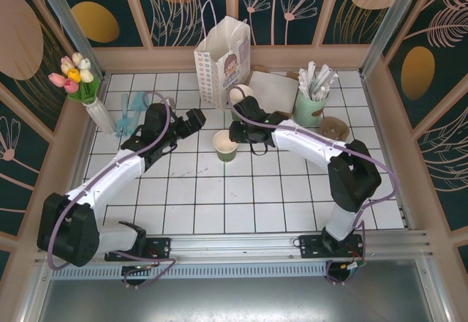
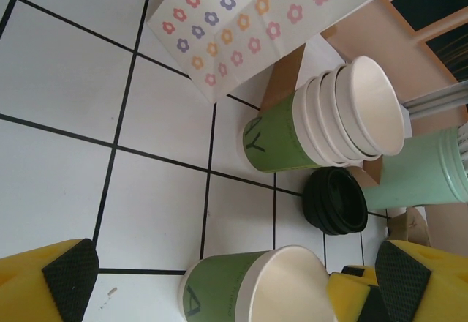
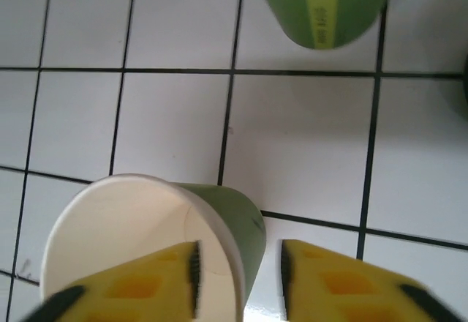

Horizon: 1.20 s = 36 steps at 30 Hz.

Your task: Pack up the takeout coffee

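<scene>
The takeout coffee is a green paper cup [image 1: 225,146] standing upright on the white tiles, its top open and no lid on it. My right gripper [image 1: 235,139] straddles its rim. In the right wrist view one yellow finger [image 3: 146,282] is inside the cup [image 3: 227,223] and the other finger [image 3: 329,278] is outside. The jaws stand apart with a gap to the wall, so the gripper [image 3: 238,282] is open. My left gripper [image 1: 193,121] is wide open just left of the cup [image 2: 219,293], holding nothing. A stack of black lids [image 2: 335,201] lies nearby.
A white flowered paper bag [image 1: 221,58] stands at the back. In front of it is a stack of green cups [image 2: 329,117], also seen as the cup stack [image 1: 240,95]. A mint cup of wrapped straws [image 1: 311,106] is at back right. A flower vase [image 1: 88,99] stands far left.
</scene>
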{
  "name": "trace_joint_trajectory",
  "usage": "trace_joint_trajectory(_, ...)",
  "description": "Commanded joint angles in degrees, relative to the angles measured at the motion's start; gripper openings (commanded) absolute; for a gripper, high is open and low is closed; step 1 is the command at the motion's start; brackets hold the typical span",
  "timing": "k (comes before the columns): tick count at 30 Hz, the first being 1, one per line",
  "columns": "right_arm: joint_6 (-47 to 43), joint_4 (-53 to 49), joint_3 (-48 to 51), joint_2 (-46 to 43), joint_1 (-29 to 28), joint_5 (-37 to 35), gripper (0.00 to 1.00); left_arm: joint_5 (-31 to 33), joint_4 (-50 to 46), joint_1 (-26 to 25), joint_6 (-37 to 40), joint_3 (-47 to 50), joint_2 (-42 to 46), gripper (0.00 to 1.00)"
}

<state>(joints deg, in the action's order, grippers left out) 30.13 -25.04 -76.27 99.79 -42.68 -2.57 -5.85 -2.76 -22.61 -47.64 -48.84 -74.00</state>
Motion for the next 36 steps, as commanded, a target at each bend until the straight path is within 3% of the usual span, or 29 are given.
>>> trace_joint_trajectory(1,-0.7,0.8,-2.1,-4.0,1.1,3.6,0.50,1.4,-1.1,-0.1,0.0,-0.1,-1.5,0.99)
trace_joint_trajectory(6,2.0,5.1,2.5,-9.9,5.6,2.3,0.72,8.5,-5.8,-0.1,-1.9,-0.9,-3.6,0.99)
trace_joint_trajectory(13,12.1,7.2,12.9,-16.4,16.9,2.7,0.99,14.3,-8.1,0.4,-5.9,-0.3,-4.4,0.99)
trace_joint_trajectory(18,12.9,10.9,19.0,-17.4,24.2,5.5,0.97,11.0,-6.6,0.6,-7.0,1.8,-6.6,0.99)
trace_joint_trajectory(22,18.6,12.1,19.2,-15.5,25.2,5.3,0.98,7.3,-4.9,0.6,-9.3,3.5,-9.2,0.99)
trace_joint_trajectory(28,19.2,12.0,17.2,-9.7,25.3,4.0,0.90,3.0,-3.1,0.6,-11.2,4.1,-14.0,0.99)
trace_joint_trajectory(36,17.5,14.4,14.8,-4.3,25.4,2.9,0.73,0.5,-5.0,-0.4,-8.7,2.7,-16.8,0.99)
